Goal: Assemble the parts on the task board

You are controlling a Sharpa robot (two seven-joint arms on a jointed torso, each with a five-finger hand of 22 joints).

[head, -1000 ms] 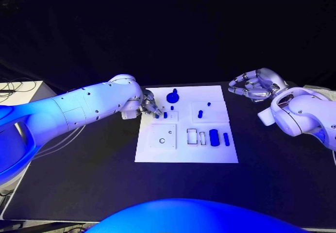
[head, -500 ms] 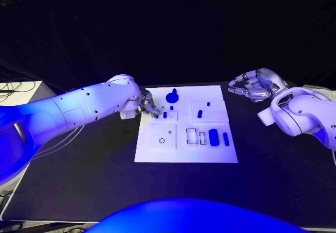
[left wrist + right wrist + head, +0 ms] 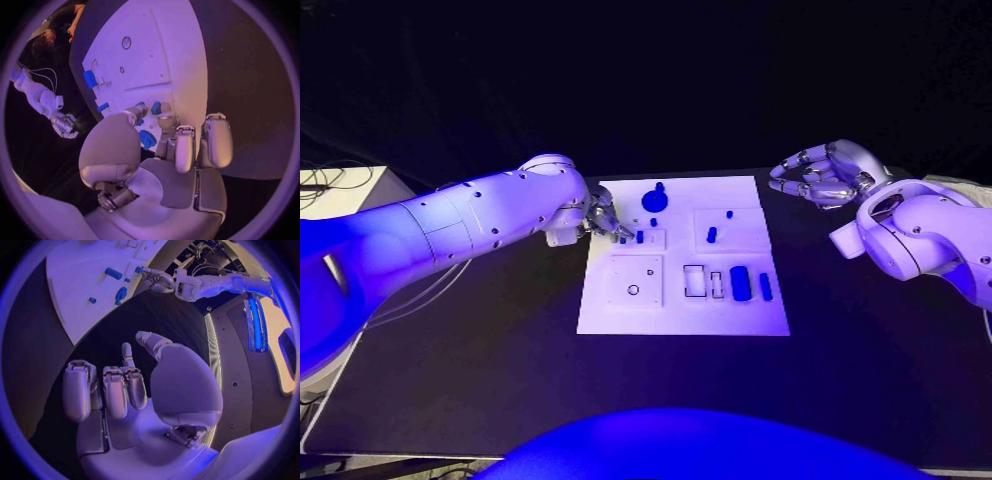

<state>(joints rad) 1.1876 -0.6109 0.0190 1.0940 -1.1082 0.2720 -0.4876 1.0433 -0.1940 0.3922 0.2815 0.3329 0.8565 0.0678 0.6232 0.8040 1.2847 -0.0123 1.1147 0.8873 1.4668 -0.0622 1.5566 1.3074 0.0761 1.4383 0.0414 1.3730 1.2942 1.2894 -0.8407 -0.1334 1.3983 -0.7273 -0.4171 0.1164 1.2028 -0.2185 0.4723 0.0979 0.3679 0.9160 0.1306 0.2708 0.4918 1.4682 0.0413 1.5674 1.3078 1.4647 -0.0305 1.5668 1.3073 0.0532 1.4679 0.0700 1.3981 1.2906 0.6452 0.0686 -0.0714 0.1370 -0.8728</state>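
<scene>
task board (image 3: 678, 310): i see my left hand (image 3: 606, 222) pinching a small blue part (image 3: 140, 121) at its edge; right hand (image 3: 822, 175) hangs curled, clenched on nothing, beside it.

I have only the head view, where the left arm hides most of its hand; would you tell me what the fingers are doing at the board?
Observer: In the left wrist view, the left hand has its thumb and a fingertip close together at a small blue part on the white board. I cannot tell whether the part is pinched.
Operator: Thank you. Is there anything in the right palm?
Observer: No. The right wrist view shows the right hand with curled fingers and a bare palm, over the black table beside the board.
</scene>
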